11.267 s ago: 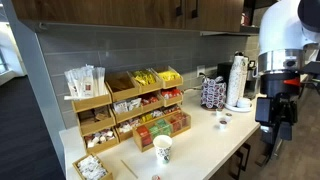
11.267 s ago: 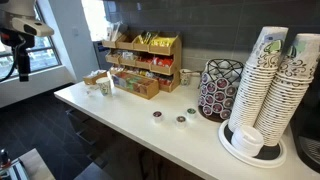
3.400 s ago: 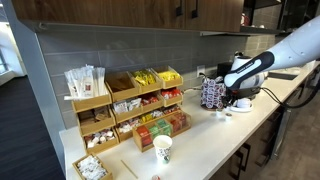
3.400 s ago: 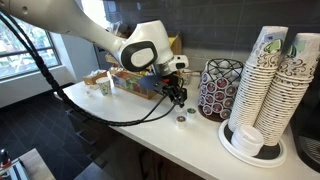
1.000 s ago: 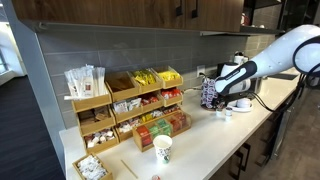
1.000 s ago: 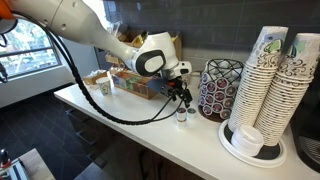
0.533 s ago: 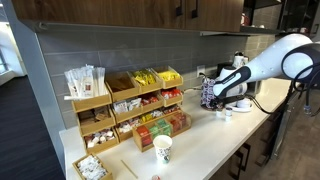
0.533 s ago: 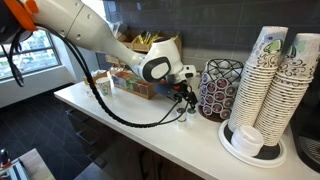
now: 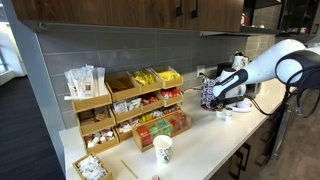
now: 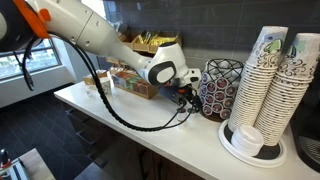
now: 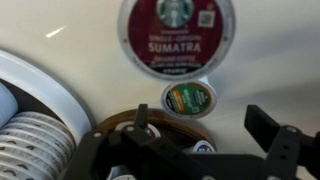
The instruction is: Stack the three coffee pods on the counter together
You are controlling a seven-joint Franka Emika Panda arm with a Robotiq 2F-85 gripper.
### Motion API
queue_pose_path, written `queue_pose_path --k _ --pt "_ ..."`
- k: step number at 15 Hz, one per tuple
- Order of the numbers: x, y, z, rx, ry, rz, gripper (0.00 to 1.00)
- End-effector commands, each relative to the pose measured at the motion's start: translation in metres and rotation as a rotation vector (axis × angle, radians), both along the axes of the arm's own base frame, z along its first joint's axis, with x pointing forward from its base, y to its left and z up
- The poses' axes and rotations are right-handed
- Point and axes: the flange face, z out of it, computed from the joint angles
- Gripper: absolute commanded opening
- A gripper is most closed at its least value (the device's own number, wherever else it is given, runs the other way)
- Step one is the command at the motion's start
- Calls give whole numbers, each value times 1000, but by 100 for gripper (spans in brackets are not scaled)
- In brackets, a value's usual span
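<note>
In the wrist view a maroon-topped coffee pod (image 11: 177,35) looks large and near, and a smaller green-topped pod (image 11: 188,98) stands below it on the cream counter (image 11: 60,40). A third pod shows under the maroon one. My gripper (image 11: 205,120) is open and empty, its fingers on either side just short of the green-topped pod. In both exterior views the gripper (image 10: 189,99) (image 9: 222,101) hovers low over the pods (image 10: 182,117) (image 9: 222,118), next to the pod holder.
A wire pod holder (image 10: 220,88) (image 9: 211,93) stands right beside the gripper, and its base shows in the wrist view (image 11: 150,128). Stacked paper cups on a white tray (image 10: 270,85) (image 11: 30,110) are beyond it. Wooden snack racks (image 9: 130,105) and a paper cup (image 9: 162,150) stand farther along the counter.
The gripper has moved a long way along the counter toward the wire pod holder and down low, and stays open. The pods have not visibly moved in the last second.
</note>
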Motion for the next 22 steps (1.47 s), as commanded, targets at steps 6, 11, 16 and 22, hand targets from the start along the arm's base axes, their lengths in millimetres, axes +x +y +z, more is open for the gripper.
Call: queue_pose_path --k 6,11,16,22 --pt "8 -12 -16 29 -6 -28 49" --pt "5 -14 -9 36 -7 -44 28" --pt "-7 -11 12 22 -24 -40 28" --pt "-24 5 56 1 -53 3 28"
